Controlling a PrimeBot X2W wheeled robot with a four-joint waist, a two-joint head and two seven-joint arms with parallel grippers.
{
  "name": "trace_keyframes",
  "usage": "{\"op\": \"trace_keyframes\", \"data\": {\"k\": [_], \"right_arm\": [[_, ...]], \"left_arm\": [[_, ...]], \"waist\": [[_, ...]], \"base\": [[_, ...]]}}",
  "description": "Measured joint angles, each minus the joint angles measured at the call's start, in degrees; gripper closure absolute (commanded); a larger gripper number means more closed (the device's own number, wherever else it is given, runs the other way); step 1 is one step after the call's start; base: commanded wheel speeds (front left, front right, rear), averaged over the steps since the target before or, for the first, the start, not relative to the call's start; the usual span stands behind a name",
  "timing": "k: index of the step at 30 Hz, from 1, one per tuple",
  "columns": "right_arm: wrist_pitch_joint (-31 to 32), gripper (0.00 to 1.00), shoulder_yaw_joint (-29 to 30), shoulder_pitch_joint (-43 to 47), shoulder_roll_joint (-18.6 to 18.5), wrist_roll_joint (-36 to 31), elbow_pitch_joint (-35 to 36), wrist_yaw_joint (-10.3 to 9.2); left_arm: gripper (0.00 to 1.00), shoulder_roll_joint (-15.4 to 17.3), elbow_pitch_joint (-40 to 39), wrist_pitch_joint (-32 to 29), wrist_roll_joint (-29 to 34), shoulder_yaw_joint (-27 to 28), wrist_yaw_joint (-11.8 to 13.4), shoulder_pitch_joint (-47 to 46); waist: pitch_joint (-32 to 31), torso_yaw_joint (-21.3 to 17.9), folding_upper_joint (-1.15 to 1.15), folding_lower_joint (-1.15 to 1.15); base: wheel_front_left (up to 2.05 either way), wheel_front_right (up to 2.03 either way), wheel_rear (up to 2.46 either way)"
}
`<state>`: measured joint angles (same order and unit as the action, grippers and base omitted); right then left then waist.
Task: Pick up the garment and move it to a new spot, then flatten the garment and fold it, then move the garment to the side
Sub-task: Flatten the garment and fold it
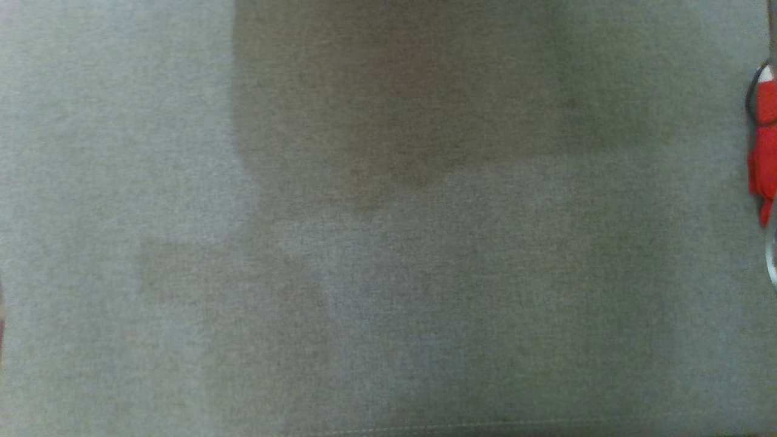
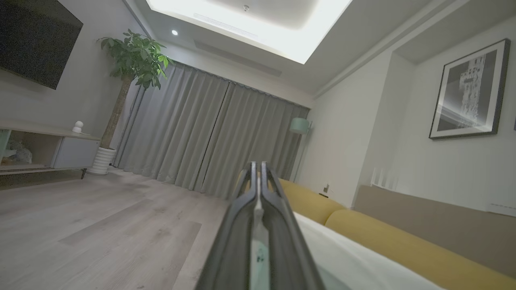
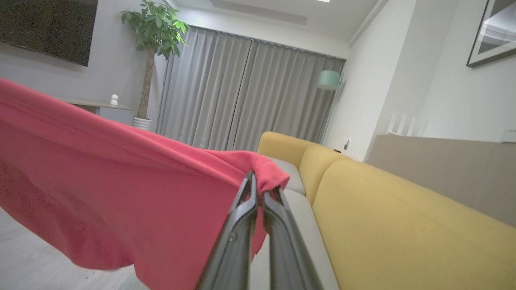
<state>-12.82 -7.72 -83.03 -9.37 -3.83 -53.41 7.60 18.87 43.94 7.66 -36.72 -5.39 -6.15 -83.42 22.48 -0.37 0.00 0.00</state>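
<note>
Right wrist view: red fabric garment (image 3: 121,193) being held aloft, pinched by right gripper (image 3: 258,183), left of yellow upholstered sofa (image 3: 383,209); left gripper (image 2: 258,171) pressed together. Relocation step: lowering onto a new spot judged next.

The sofa's grey seat cushion (image 1: 388,273) lies flat and open to reach across. The red garment (image 1: 766,139) hangs at the cushion's right, and the yellow backrest (image 3: 403,225) walls one long side of the cushion.
</note>
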Motion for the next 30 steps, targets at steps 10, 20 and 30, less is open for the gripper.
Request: {"op": "trace_keyframes", "data": {"k": [10,20,30], "right_arm": [[-0.99,1.0,-3.46,12.72,-2.07,-0.19,-12.16,0.0],[5.84,1.0,-18.29,23.8,-2.25,10.33,-19.31,0.0],[18.37,1.0,-39.55,36.49,-11.56,31.12,-4.48,0.0]], "left_arm": [[1.0,-0.6,1.82,1.08,0.46,-12.46,-1.43,17.96],[1.0,5.64,-6.24,3.25,-2.48,-22.49,-1.44,42.47],[1.0,14.14,-20.69,-4.86,-0.6,-30.87,-1.44,57.87]], "waist": [[-3.54,1.7,0.0,0.0],[-10.76,2.36,0.0,-0.02],[-17.46,2.93,0.01,-0.01]], "base": [[0.0,0.0,0.0],[0.0,0.0,0.0],[0.0,0.0,0.0]]}}
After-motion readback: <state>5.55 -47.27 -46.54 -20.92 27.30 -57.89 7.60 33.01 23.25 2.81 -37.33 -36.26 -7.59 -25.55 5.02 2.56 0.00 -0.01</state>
